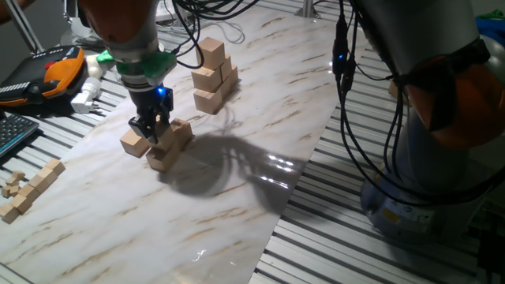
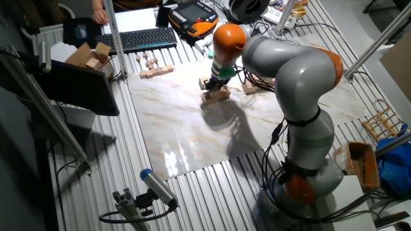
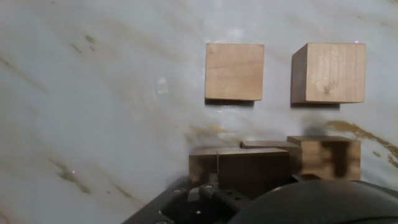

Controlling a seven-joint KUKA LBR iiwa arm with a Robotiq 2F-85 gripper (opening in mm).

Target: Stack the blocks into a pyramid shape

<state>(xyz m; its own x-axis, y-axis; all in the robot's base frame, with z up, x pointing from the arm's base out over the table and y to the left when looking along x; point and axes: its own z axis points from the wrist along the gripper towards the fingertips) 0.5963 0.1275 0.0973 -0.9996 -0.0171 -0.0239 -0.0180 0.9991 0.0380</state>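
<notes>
My gripper is down low among a loose group of tan wooden blocks near the left of the marble sheet. One block lies just left of it, another block in front, and a third block to the right. In the hand view a block sits right at the fingers, overlapping a neighbour; the gripper looks shut on it. Two single blocks lie further ahead. A stack of several blocks stands behind. From the other fixed view the gripper hangs over the group.
Thin small wooden pieces lie on the slatted table at the left. A keyboard and an orange-black pendant sit beyond the marble sheet. Black cables hang at the right beside the robot base.
</notes>
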